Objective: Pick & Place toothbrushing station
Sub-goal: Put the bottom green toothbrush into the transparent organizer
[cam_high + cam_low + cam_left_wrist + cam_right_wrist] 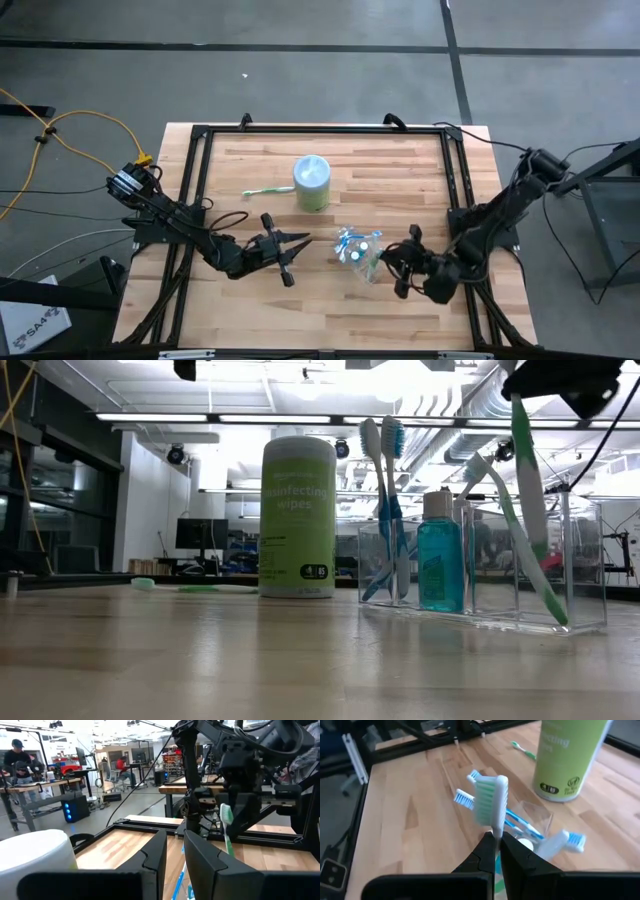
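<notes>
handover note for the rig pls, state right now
Right end effector: shut on a green-white toothbrush, held over the clear holder.
Left end effector: jaws slightly apart, holding nothing, beside the holder.
Done: two blue-white toothbrushes, a blue bottle and another toothbrush already in the holder.
Left: seat the held brush; one green toothbrush lies by the wipes canister.

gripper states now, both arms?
Left gripper: slightly open, empty.
Right gripper: shut on green toothbrush, above the clear container.
</notes>
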Controlling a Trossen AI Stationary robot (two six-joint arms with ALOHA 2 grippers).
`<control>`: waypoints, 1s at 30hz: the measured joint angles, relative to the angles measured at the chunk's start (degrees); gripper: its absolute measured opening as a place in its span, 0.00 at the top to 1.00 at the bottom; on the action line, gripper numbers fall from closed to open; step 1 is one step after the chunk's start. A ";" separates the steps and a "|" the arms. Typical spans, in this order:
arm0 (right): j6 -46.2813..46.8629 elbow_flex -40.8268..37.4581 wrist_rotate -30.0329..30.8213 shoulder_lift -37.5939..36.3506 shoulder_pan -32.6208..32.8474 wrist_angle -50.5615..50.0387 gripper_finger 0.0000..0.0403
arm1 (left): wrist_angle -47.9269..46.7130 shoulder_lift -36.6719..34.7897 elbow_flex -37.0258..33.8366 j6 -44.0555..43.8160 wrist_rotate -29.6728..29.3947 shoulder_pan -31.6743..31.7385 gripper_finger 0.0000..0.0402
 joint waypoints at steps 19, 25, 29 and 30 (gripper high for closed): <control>14.38 -0.02 2.77 7.03 1.80 -1.23 0.99 | -0.13 0.02 0.00 0.02 0.34 0.00 0.84; 16.89 -0.01 2.31 7.12 1.75 -2.98 0.99 | -0.16 0.02 0.00 0.04 0.34 0.00 0.84; 21.86 0.00 1.80 7.24 1.75 -5.86 0.99 | -0.33 0.02 0.00 0.04 0.34 0.00 0.84; 22.91 0.00 1.88 7.33 1.75 -6.38 0.99 | -0.35 0.02 0.00 0.04 0.34 0.00 0.84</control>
